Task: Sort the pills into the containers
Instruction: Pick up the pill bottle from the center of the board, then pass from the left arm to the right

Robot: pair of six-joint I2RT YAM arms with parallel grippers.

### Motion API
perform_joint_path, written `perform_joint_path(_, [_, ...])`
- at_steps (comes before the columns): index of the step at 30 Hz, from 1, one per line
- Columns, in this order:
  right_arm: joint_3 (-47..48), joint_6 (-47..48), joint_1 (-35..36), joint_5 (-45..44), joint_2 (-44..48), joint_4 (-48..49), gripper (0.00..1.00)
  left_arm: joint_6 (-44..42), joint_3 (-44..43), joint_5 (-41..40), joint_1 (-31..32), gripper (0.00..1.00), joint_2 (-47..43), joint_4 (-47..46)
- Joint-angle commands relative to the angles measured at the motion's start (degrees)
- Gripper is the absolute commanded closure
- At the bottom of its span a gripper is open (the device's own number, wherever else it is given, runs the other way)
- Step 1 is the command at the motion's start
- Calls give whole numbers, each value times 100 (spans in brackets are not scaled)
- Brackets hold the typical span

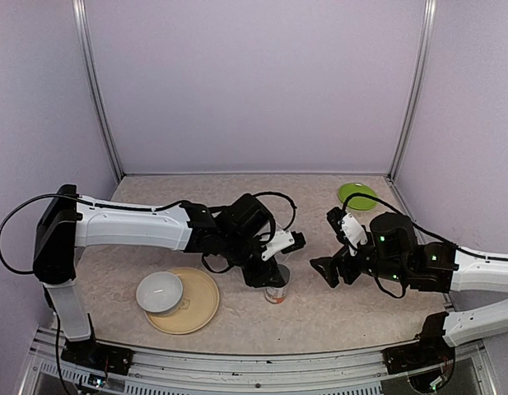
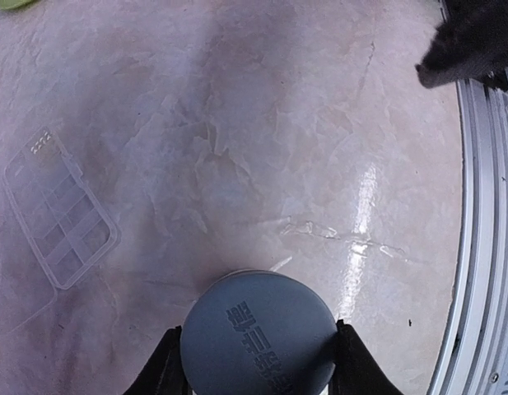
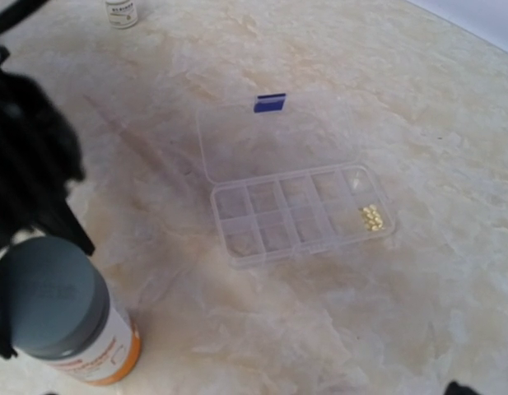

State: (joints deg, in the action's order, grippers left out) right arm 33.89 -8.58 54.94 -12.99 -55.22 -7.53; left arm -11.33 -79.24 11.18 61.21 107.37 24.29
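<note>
— Grey plastic cap (image 3: 49, 296), round, matte, raised lettering. It tops the bottle (image 3: 105, 354), orange label, lower left of the right wrist view. Held?
— Yes: the left claw (image 2: 258, 366) pinches the cap from both sides. The bottle appears to stand on the tabletop (image 2: 278, 123), a mottled beige, glossy stone-look.
— And the right claw (image 1: 332, 270)?
— Near the bottle's right, apart from it. Spread or pressed together: cannot tell.
— Containers?
— One pill box (image 3: 303, 216), mid-frame: clear thin plastic, flat, rectangular, gridded. Its lid (image 3: 262, 136) is folded open, with a blue tab (image 3: 269, 102).
— And the pills (image 3: 371, 216)?
— A small yellowish-white cluster in one right-end compartment. The others look empty.
— Step in hand?
— Likely opening the bottle. The next move probably calls for bracing the body while the cap turns.
— Also listed?
— A tiny white bottle (image 3: 122, 11), top left.
</note>
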Motion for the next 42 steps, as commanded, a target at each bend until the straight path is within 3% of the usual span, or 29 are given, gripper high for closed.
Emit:
perform_joint_path(1, [-88,-17,-58,-26,49,14,0,56,-172,-38,18,76,119,-141])
perform_joint_path(4, [-82,33,-58,141,61,71,0,81,-135,-90,14,82,-10,-191])
perform_joint_path(10, [-278,205,-59,1149,440,692,0,-19,84,76,14,85,-724,-432])
perform_joint_path(15, [-679,302,-60,2522,838,1799,0,-199,123,560,13,86,-1344,-439])
perform_joint_path(20, [-1075,228,-71,3533,936,3126,0,-280,229,1179,29,95,-1969,-742])
perform_joint_path(27, [-1257,345,-160,4010,919,4158,0,-143,439,1840,131,96,-2715,-1532])
perform_joint_path(33, [-1434,188,-399,4518,846,5349,0,3,370,1991,299,96,-2711,-1805])
perform_joint_path(42, [-1118,-260,-398,5244,-23,6454,4,387,669,1910,425,96,-2652,-3017])
